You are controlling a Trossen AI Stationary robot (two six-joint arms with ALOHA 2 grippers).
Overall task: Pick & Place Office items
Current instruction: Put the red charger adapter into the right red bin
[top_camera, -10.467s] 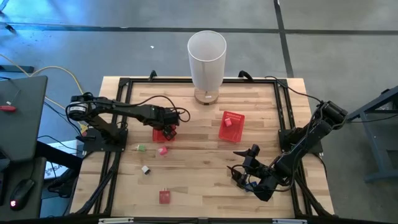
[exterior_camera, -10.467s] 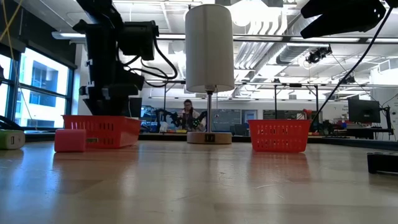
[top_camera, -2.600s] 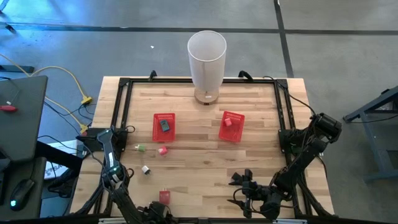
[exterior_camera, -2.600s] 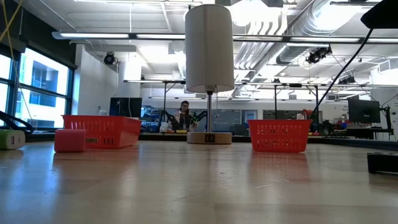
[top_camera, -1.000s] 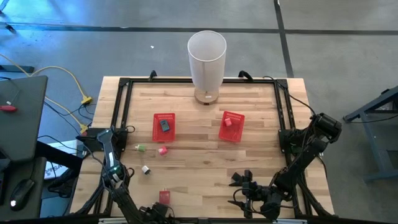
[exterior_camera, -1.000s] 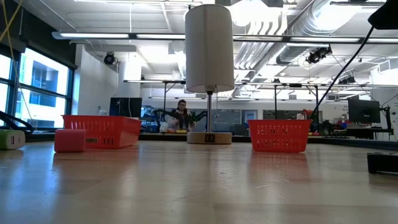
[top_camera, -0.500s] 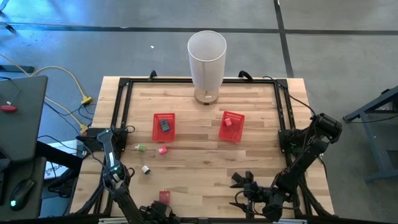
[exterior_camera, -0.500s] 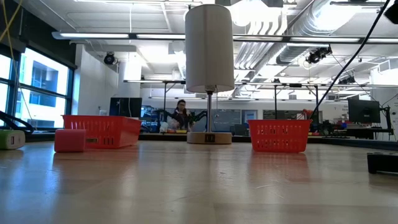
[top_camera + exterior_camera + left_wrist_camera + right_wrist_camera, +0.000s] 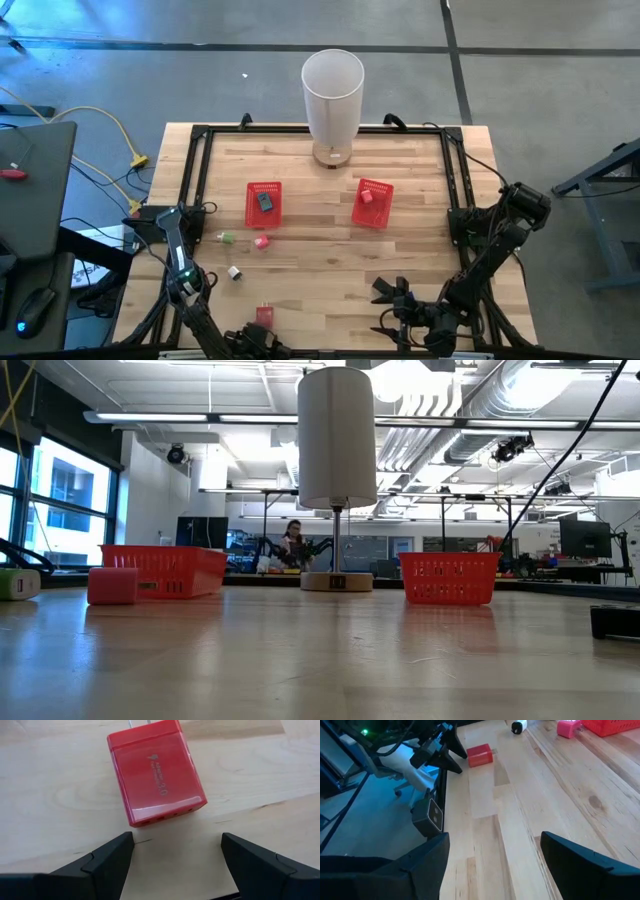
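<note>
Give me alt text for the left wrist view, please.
A red charger block lies flat on the light wooden table, just ahead of the left hand. The hand's two dark fingers are spread open, apart from the block, touching nothing.

Two matte-black jointed arms, black cables looped along their links. The left arm carries a small green indicator light. The left hand and right hand each end in broad, wedge-shaped black fingers.
</note>
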